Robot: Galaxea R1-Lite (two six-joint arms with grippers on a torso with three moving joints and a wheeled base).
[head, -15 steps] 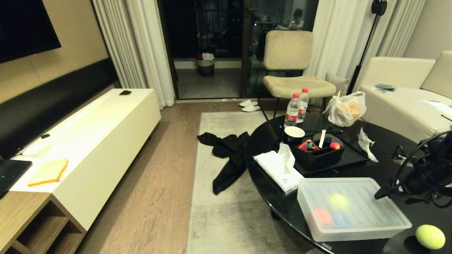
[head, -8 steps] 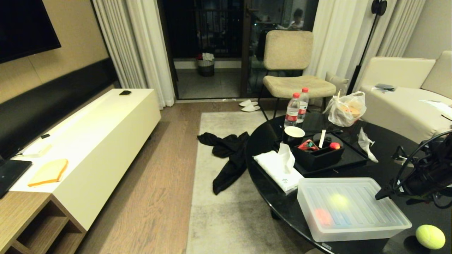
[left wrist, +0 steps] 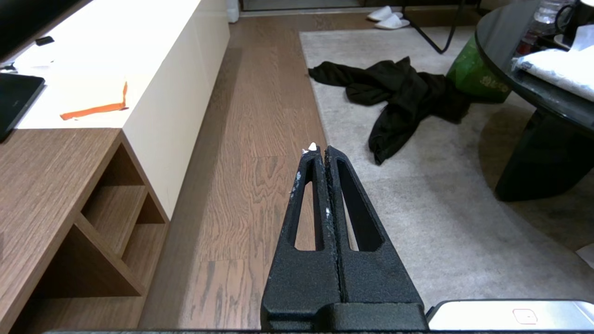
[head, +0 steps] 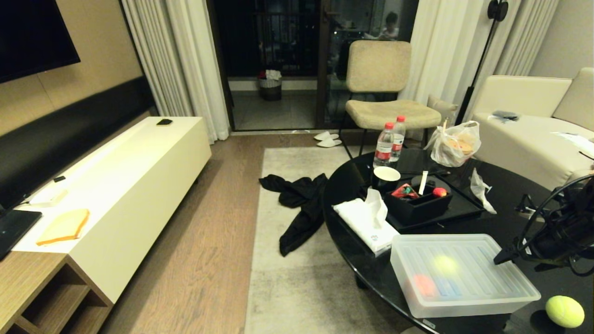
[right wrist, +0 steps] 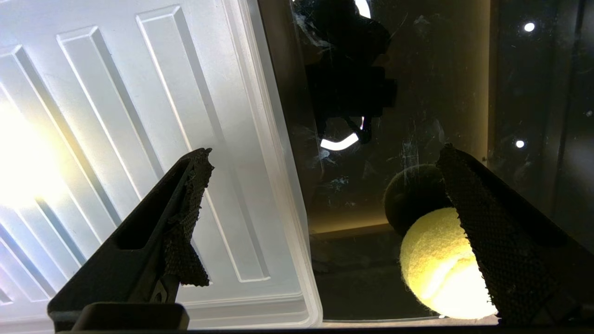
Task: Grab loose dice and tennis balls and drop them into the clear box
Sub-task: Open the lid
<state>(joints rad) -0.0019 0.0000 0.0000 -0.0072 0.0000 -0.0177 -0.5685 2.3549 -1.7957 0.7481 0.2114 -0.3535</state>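
A tennis ball (head: 564, 311) lies on the table (head: 501, 195) right of the clear box (head: 464, 276).

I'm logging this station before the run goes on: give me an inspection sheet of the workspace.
Surface: round black glossy table, reflective.
Job's things: clear box with its ribbed lid on, a yellow-green and a red shape showing through; one loose tennis ball on the table beside it; no loose dice seen.
Clutter: tissue pack, black tray, paper cup, two water bottles, plastic bag.
Grippers: right tool open above the box edge and ball; left tool shut, over the floor.
Cables: black loop at the right arm.
Surroundings: dark garment on the rug, chair, sofa, cabinet.
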